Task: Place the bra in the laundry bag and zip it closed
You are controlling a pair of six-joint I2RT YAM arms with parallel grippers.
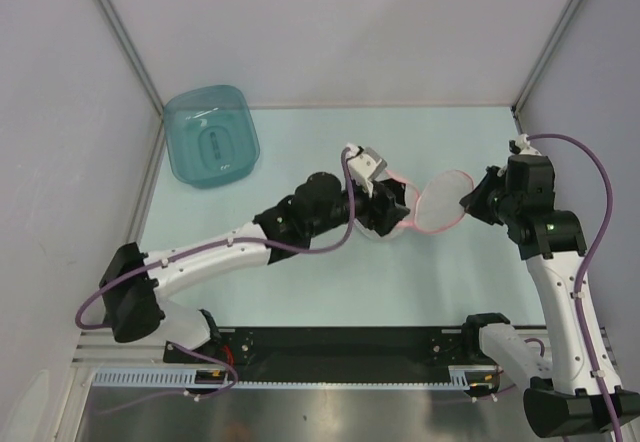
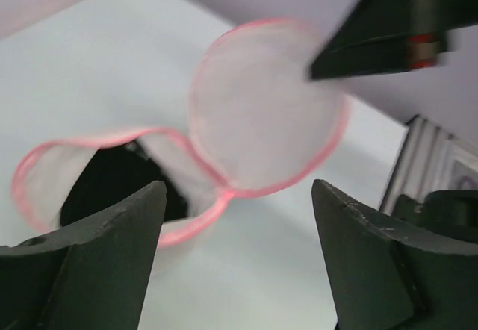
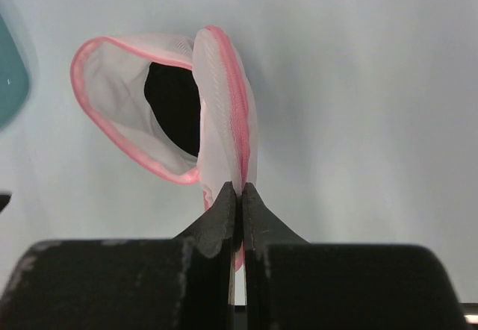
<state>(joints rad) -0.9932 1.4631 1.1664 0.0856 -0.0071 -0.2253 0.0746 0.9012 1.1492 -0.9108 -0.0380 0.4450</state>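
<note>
The laundry bag lies open in mid-table, a white mesh pouch with pink trim. One dome half holds the black bra; the other half stands up as a lid. My right gripper is shut on the pink edge of the lid half and holds it upright; the bra shows dark inside the far half. My left gripper is open and empty, well above the table beside the bra-filled half. In the top view the left gripper covers that half, and the right gripper is at the lid's right rim.
A teal translucent tub stands at the back left and shows at the left edge of the right wrist view. White walls close the table on three sides. The arm bases and a black rail run along the near edge.
</note>
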